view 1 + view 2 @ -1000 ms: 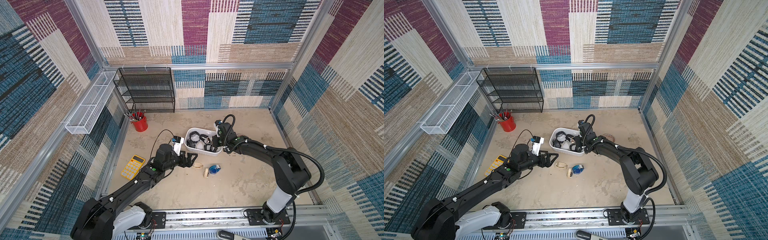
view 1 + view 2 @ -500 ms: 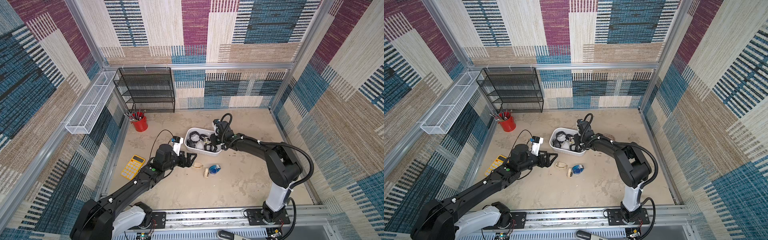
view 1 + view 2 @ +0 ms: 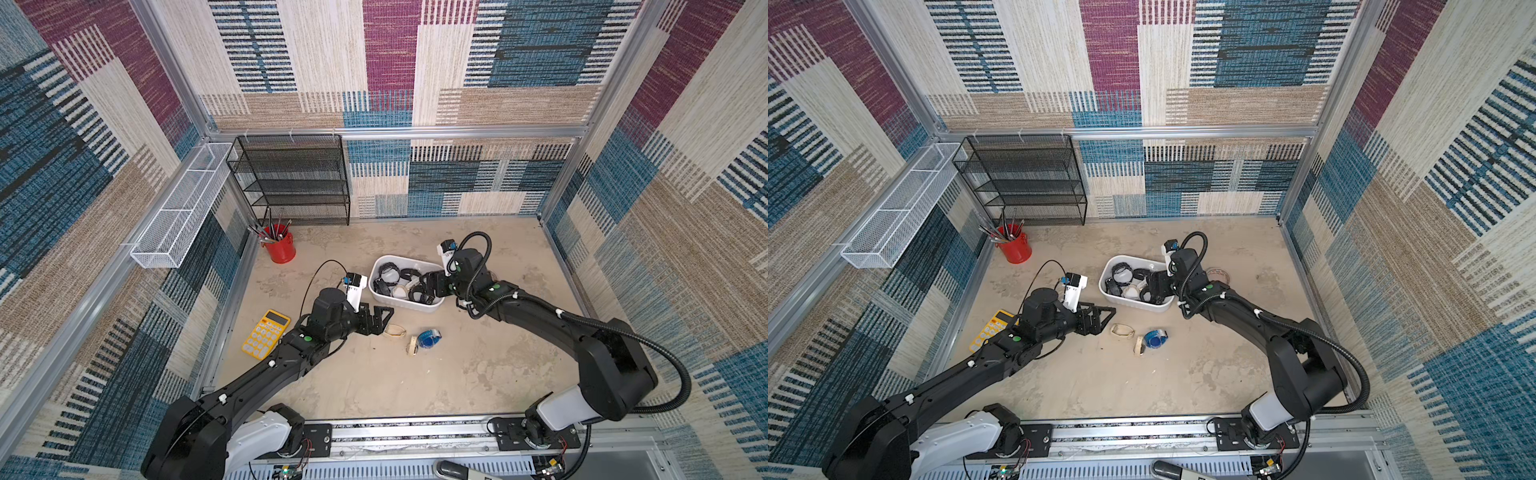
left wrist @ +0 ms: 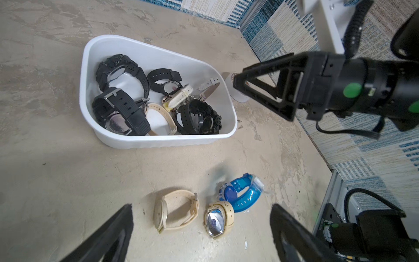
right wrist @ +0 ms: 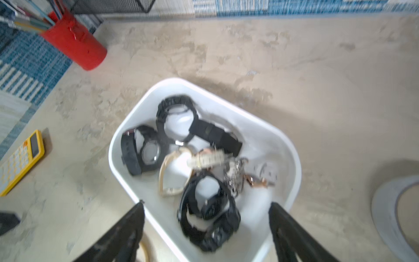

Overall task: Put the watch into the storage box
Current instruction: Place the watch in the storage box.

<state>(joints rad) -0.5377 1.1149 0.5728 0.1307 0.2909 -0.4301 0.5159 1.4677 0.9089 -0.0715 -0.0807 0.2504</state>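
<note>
The right gripper (image 5: 206, 205) has just opened wide above the box (image 4: 158, 141), its white watch (image 4: 199, 118) now lying inside, so the open left gripper (image 4: 201, 207) can take the loose watches (image 4: 175, 209) at the box's 6 o'clock.

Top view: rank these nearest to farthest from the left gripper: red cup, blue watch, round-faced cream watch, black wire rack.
From the left gripper, in a top view:
1. round-faced cream watch: right in front of it.
2. blue watch: a little beyond, toward the right arm's side.
3. red cup: back near the left wall.
4. black wire rack: against the back wall.
</note>
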